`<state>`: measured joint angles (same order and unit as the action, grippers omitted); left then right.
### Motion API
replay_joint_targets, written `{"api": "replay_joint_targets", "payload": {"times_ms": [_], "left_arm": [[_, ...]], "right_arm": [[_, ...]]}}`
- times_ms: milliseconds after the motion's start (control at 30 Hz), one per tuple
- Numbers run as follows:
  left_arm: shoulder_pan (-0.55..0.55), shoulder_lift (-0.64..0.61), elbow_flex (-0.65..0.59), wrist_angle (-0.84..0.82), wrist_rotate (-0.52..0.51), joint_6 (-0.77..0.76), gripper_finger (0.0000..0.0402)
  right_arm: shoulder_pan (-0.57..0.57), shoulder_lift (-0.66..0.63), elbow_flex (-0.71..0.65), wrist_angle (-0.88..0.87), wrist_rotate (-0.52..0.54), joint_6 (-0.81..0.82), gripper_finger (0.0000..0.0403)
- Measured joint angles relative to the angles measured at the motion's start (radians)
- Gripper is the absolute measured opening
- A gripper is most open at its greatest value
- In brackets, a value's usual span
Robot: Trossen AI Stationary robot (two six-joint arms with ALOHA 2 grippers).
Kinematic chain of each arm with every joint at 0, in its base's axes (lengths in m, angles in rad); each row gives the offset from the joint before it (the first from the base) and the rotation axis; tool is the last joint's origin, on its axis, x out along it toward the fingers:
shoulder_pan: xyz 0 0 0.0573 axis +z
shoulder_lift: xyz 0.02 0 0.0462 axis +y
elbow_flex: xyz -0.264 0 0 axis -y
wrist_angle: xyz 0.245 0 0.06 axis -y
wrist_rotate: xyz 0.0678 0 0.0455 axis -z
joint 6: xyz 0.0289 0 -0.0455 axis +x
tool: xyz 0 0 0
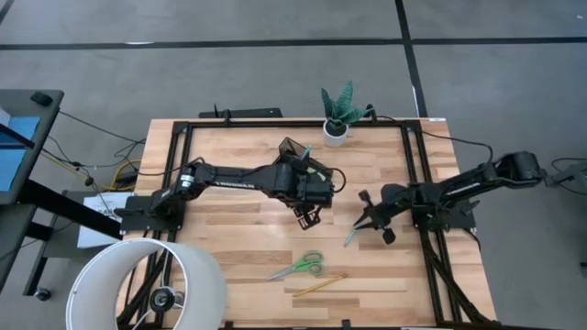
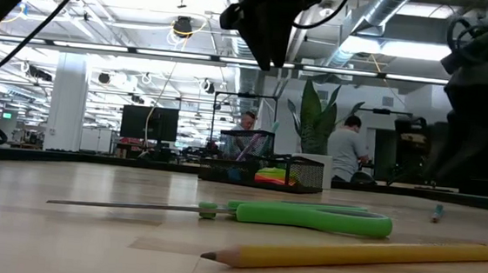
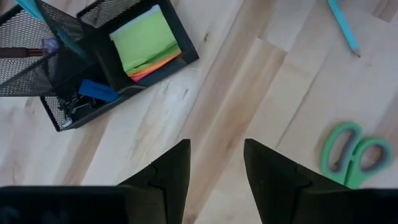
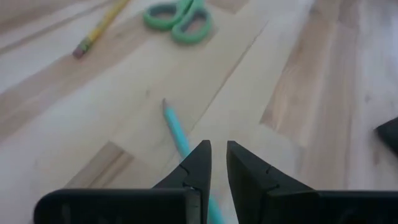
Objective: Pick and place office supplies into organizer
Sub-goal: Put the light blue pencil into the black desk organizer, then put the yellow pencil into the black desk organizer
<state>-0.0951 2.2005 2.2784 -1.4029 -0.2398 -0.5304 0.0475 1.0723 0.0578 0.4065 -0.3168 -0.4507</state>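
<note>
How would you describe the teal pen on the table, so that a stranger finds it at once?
Start at the wooden table and go to the right gripper. The teal pen lies flat on the bare wood just by its tip. It is thin and teal, unlike the yellow pencil and green scissors nearby.

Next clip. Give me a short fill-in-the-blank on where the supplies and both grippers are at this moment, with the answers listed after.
1. The lime-green sticky-note pad lies inside the black mesh ____.
2. The green-handled scissors lie on the wooden ____.
3. The right gripper is over the ____ pen.
4. The left gripper is open and holds ____.

Missing words: organizer; table; teal; nothing
</note>
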Motion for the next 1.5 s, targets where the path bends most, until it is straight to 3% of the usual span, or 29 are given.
{"api": "replay_joint_targets", "payload": {"times_ms": [167,333,733,1000,1200,1367,1500], "left_arm": [[0.011,0.000,0.000,0.001,0.000,0.000,0.0144],[0.027,0.000,0.000,0.001,0.000,0.000,0.0144],[0.029,0.000,-0.009,-0.030,0.018,0.006,0.0144],[0.031,0.001,-0.009,-0.028,0.017,0.014,0.0144],[0.032,0.001,-0.009,-0.017,0.035,0.042,0.0144],[0.024,0.001,-0.009,-0.026,0.165,0.083,0.0144],[-0.017,0.000,-0.037,-0.022,0.194,0.164,0.0144]], "right_arm": [[0.007,0.093,0.000,0.012,-0.036,-0.065,0.0043],[-0.001,0.198,0.000,0.144,-0.012,-0.176,0.0039],[0.011,0.389,0.041,0.274,-0.030,-0.152,0.0037],[-0.055,0.340,0.087,0.357,-0.019,-0.135,0.0034],[-0.084,0.237,0.150,0.362,-0.002,0.118,0.0030],[-0.064,0.118,0.166,0.332,0.083,0.189,0.0018],[0.009,0.024,0.167,0.258,0.008,0.258,0.0010]]}}
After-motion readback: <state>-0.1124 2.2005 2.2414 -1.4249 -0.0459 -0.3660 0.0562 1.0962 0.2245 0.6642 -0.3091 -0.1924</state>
